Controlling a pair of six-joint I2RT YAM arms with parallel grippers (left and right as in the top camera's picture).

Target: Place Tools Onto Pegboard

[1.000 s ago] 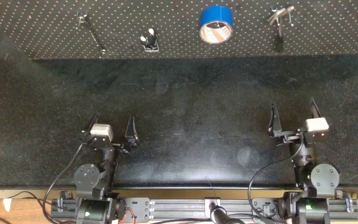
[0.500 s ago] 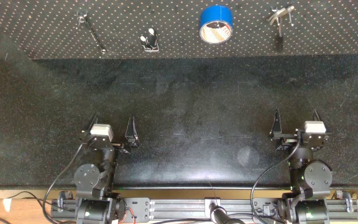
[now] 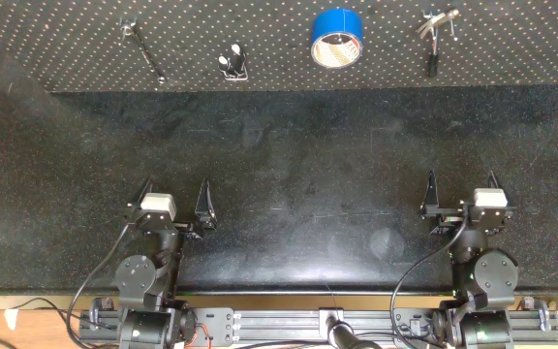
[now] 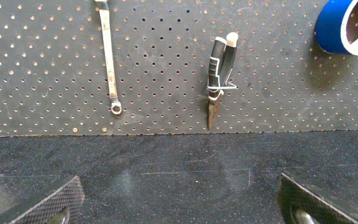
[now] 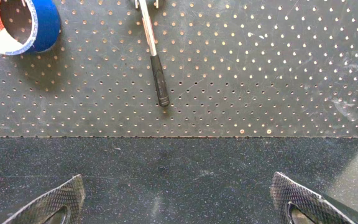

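Several tools hang on the black pegboard [image 3: 56,48] at the table's far edge. From left to right they are a silver wrench [image 3: 143,48] [image 4: 109,59], pliers with black and white handles [image 3: 232,61] [image 4: 219,71], a blue tape roll [image 3: 336,39] [image 4: 345,26] [image 5: 18,25] and a hammer [image 3: 435,37] [image 5: 152,53]. My left gripper [image 3: 174,204] [image 4: 179,202] is open over the near left of the black mat. My right gripper [image 3: 461,194] [image 5: 179,199] is open over the near right. Neither holds anything.
The black mat [image 3: 298,165] lies bare between the pegboard and the arm bases. Cables and a rail [image 3: 327,320] run along the near table edge.
The right arm drew back slightly toward its base and squared up; it has been still over the last half second. The left arm has not moved.
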